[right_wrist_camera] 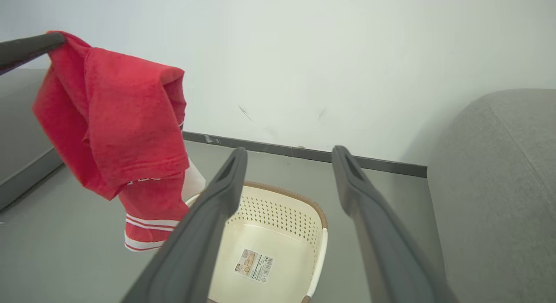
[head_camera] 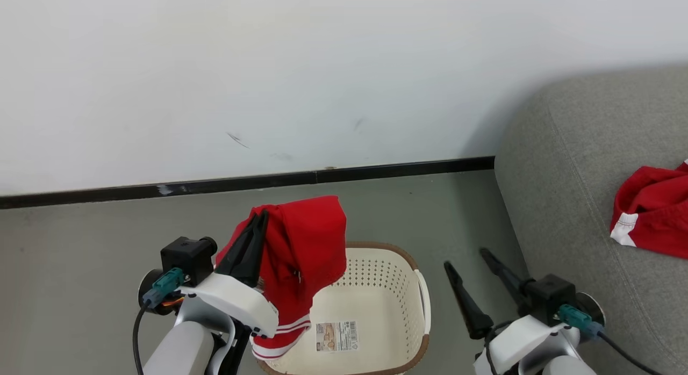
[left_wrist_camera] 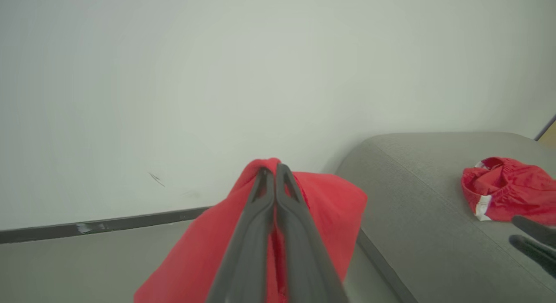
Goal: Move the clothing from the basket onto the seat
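In the head view, the left claw (head_camera: 262, 216) is seen at 7 o'clock, its two dark fingers pressed together and clamped on a red garment (head_camera: 312, 240), which is held up in the air and draped over the near left part of the basket (head_camera: 376, 273). White stripes are shown along the garment's lower hem. The basket is set on the grey floor (head_camera: 80, 267) at 6 o'clock, and only a label (head_camera: 337, 336) is seen on its bottom. The right claw (head_camera: 466, 258) is held at 5 o'clock with its fingers spread apart and nothing between them. The seat (head_camera: 564, 203) is seen at 3 o'clock, with a second red garment (head_camera: 653, 211) laid on it. In the left wrist view, the closed fingers are seen rising from 6 o'clock into the red cloth, the seat is spread from 3 to 5 o'clock with the second red garment at 3 o'clock, and dark fingertips of the right claw are seen at 4 o'clock. In the right wrist view, the parted fingers are seen framing the basket at 6 o'clock, and the held garment is hung at 10 o'clock against the white wall (right_wrist_camera: 347, 55)
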Tool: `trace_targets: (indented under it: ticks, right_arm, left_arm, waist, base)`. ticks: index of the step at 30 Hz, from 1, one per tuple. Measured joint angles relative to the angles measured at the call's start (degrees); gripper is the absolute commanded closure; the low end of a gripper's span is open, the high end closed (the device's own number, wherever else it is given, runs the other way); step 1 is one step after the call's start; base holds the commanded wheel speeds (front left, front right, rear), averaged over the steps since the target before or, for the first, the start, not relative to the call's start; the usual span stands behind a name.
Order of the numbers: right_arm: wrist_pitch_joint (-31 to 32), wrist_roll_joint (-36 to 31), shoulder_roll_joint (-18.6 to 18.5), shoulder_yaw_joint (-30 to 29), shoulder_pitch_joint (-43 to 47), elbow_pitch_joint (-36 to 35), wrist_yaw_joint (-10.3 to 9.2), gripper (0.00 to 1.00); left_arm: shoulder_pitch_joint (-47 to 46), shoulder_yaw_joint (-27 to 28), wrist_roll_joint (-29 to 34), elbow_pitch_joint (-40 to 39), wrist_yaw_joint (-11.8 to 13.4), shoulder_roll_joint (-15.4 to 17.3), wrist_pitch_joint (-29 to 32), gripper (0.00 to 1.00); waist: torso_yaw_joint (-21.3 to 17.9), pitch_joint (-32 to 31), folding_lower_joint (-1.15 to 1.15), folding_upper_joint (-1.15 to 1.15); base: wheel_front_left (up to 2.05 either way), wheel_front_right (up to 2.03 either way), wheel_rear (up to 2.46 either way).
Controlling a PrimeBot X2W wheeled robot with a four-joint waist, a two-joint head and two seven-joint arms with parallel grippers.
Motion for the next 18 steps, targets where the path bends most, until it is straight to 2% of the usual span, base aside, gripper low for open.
trace_targets:
  ticks: [11, 18]
  right_arm:
    - [0.00, 1.34, -0.14, 11.09, -0.55, -2.18, 0.00, 0.00]
    - [0.00, 1.18, -0.36, 16.24, -2.57, -2.68, 0.00, 0.00]
  left_arm:
    - [0.53, -2.65, 0.23, -3.14, -0.48, -0.05, 2.91, 1.00]
    - [1.15, -5.28, 0.34, -6.16, -1.72, -0.09, 5.14, 1.00]
  waist:
    - [2.27, -3.25, 0.00, 0.00]
    - [3.10, -4.09, 0.00, 0.00]
  base:
    - [0.00, 0.00, 0.00]
    - [0.00, 0.00, 0.00]
